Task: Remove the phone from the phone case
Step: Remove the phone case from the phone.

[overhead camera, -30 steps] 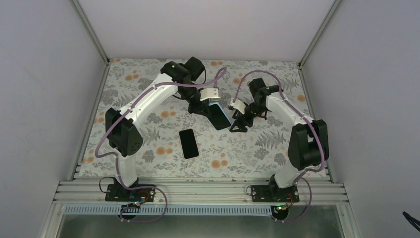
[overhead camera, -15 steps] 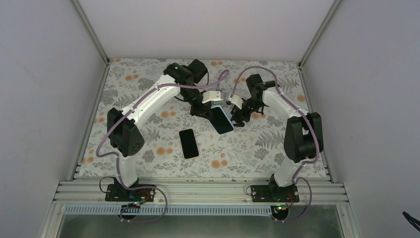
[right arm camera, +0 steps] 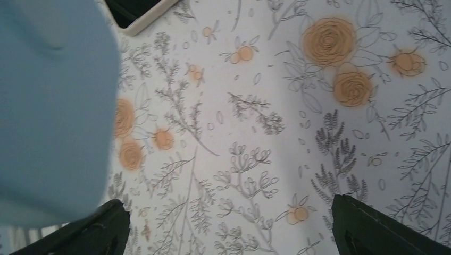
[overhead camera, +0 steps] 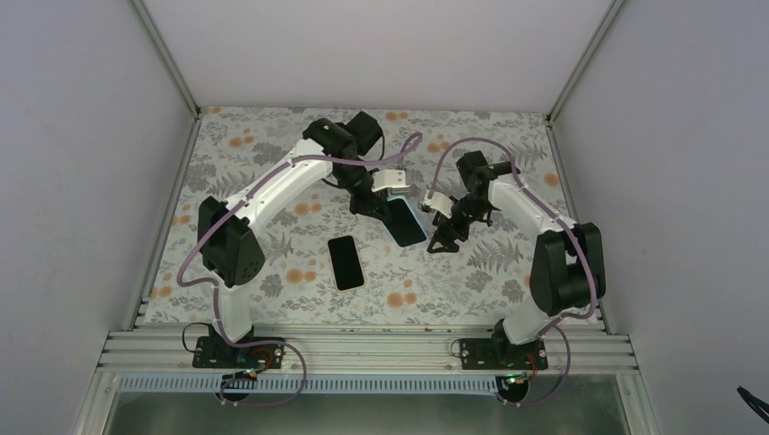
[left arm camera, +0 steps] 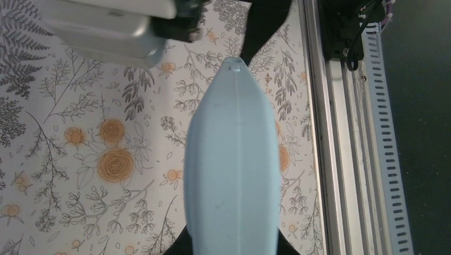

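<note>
**Q:** Where is the case?

**A:** My left end effector is clenched on one end of the case and holds it at a slant over the tabletop. In my left wrist view its pale blue back runs out from between my fingers. I can't tell whether the far end touches the tabletop.

**Q:** And your other side?

**A:** My right end effector is released, with its fingers spread wide, just beside the case's free end. In my right wrist view the blue shell fills the left edge, outside the gap, so nothing is gripped there.

**Q:** So where's the phone?

**A:** A black phone lies flat on the tabletop, apart from the case and nearer my bases. From above, the case's upturned face looks dark. I can't say whether that is a screen or the empty inside.

**Q:** Which step is this, then?

**A:** If the phone on the tabletop is the one from the case, I'd judge the extraction done, and only setting the case down remains. If a phone sits inside, I'm at the peeling step. For that, my right fingers must close on the free rim and bend it away while my left keeps firm hold. The case should stay low so that a loosened phone doesn't fall far.
</note>
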`<state>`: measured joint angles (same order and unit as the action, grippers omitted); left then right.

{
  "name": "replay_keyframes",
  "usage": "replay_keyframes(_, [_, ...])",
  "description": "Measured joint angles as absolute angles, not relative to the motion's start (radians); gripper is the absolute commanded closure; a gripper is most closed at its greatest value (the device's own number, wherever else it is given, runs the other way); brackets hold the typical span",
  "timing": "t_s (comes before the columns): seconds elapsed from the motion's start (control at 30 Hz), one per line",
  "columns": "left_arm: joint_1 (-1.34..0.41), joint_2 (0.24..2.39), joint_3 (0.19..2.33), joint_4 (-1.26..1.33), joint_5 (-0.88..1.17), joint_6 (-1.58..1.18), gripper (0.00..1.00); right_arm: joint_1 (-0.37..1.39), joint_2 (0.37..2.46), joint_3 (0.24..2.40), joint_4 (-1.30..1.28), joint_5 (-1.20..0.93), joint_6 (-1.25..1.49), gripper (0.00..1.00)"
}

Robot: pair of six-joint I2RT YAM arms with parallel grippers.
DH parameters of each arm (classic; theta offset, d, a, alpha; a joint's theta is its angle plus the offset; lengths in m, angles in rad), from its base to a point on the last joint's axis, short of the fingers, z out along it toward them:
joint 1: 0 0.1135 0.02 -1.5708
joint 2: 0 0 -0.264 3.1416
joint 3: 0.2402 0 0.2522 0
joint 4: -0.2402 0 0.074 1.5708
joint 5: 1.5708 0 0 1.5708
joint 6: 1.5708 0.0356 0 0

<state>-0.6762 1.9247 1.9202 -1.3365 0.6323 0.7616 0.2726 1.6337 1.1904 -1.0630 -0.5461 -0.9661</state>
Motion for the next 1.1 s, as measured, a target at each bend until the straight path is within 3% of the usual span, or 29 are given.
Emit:
replay_keyframes(0.47, [-0.681,1.93,1.922,-1.326,0.648,0.751,0.98,0.272,1.618,1.191,-1.081,-0.624,-0.994,0.09])
replay_keyframes(1.1, [-0.66,1.928,1.898,-1.259,0.606,0.751,0.98,0.252,1.879,1.457,-1.256,-0.614,-1.066,0.12])
